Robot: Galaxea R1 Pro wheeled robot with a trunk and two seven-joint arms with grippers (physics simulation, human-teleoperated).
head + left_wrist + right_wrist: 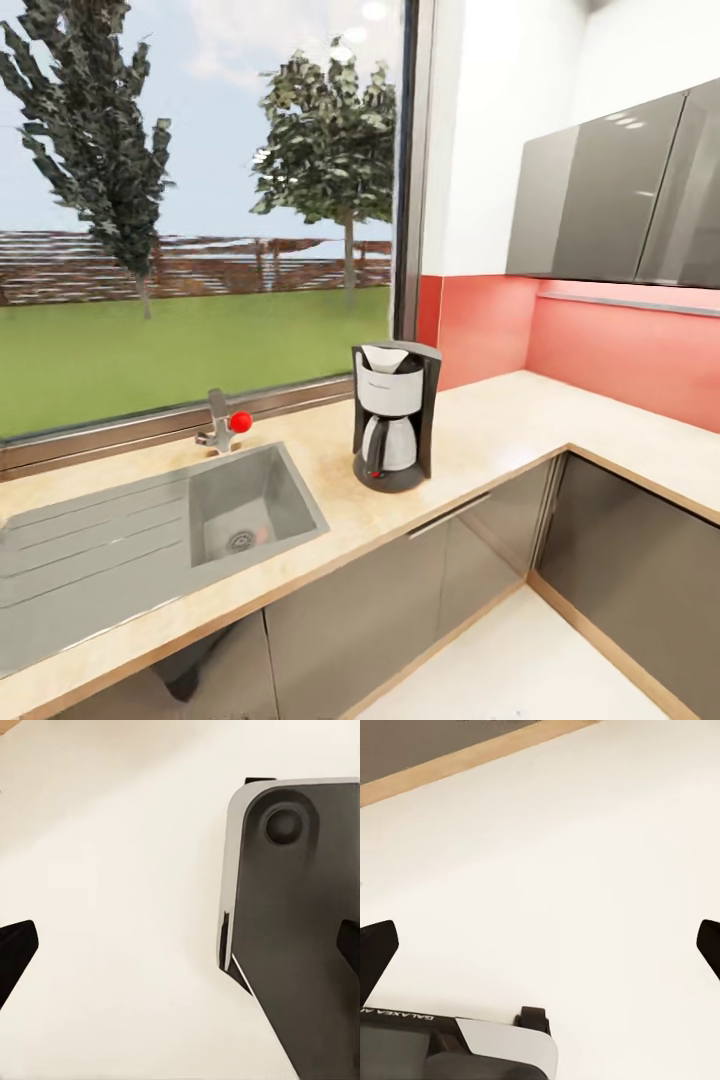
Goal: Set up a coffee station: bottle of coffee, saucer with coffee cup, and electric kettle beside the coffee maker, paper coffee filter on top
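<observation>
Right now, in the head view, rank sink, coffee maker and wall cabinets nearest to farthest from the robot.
1. Sink, low left, in the countertop.
2. Coffee maker, centre, right of the sink.
3. Wall cabinets, upper right, far wall.

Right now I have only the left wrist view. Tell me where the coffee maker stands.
Observer: The coffee maker stands upright on the kitchen countertop, just right of the sink in the head view.
Operator: Report what is nearest to it.
Observer: A tap with a red knob, behind the sink and apart from the machine.
Operator: Give me the right gripper.
Observer: The right gripper is open, its fingers spread wide above pale floor.
</observation>
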